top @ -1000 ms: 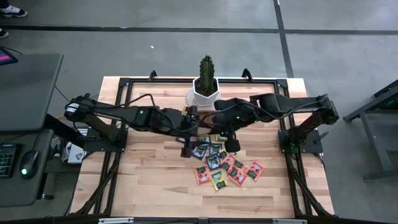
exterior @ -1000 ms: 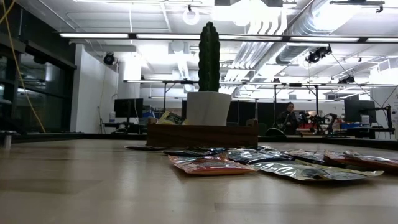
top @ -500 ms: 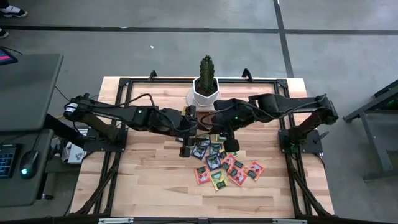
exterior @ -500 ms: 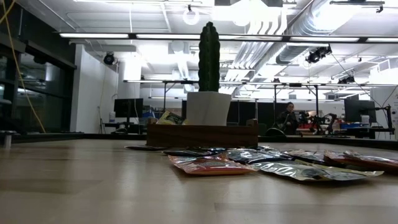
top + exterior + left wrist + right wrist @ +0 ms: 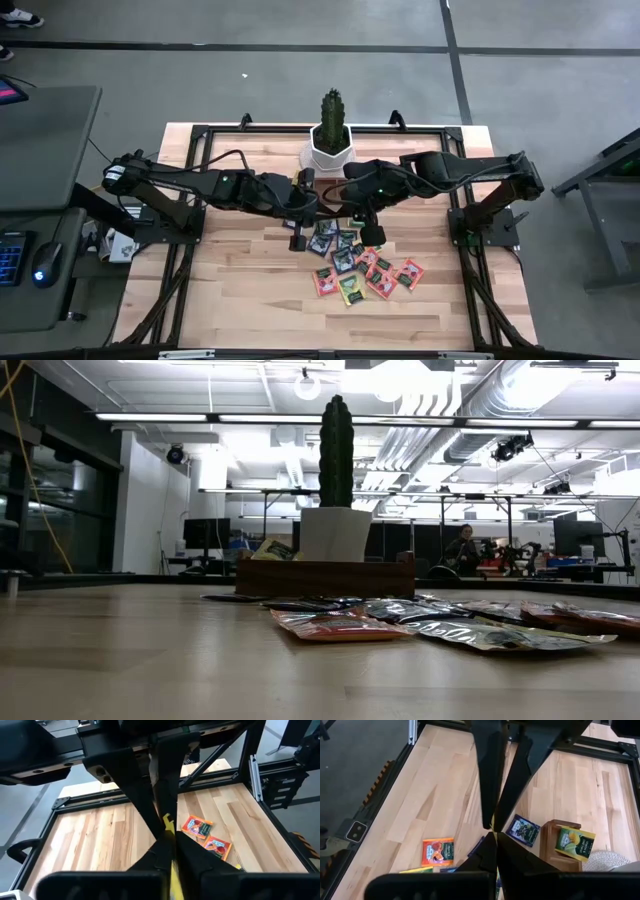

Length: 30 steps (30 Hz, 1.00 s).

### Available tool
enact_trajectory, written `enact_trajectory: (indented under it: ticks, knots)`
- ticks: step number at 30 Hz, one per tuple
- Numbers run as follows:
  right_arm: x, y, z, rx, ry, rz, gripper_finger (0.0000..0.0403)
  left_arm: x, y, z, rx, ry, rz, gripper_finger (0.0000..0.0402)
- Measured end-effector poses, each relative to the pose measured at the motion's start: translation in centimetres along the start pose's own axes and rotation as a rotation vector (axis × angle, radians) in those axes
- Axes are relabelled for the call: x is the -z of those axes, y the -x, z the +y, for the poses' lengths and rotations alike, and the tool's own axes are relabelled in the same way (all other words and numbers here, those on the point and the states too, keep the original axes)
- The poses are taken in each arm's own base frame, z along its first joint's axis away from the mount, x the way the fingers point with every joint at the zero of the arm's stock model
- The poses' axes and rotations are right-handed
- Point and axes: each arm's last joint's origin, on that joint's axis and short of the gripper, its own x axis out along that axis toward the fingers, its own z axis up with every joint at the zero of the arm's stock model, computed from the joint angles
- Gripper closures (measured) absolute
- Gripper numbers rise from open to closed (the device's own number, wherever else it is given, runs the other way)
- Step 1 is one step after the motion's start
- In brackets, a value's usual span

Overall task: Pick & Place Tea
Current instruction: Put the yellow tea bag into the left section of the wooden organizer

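We see left gripper (image 5: 169, 832) pinching yellow sachet (image 5: 168, 824) edge-on above table (image 5: 220, 290). Right gripper (image 5: 493, 827) pressed together, pinching same sachet. Remaining tea (image 5: 362, 270) scattered beside wooden tray (image 5: 325, 576). We judge sachets light, thin, floppy, slippery; grip by 1 edge.

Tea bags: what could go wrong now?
The left tool pinches a yellow tea bag by just a thin edge, so the bag might slip out and fall. The right tool is shut and close by over the table, so the two arms might bump each other.
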Motion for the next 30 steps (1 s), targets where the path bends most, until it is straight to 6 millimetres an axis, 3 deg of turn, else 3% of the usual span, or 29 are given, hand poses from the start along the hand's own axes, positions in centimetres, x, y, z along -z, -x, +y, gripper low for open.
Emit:
enact_trajectory:
  ticks: [17,25,30]
  knots:
    - [0.1,0.0,0.0,0.008,-0.058,0.007,0.0394,0.3,0.0,0.1,-0.06,-0.003,0.035,0.0401]
    - [0.2,1.0,0.1,0.007,-0.076,0.002,0.0311,0.4,0.0,0.1,-0.068,-0.007,0.043,0.0401]
    - [1.3,3.6,-0.1,0.047,-0.099,0.058,0.025,0.7,0.1,0.3,-0.133,-0.015,0.076,0.0401]
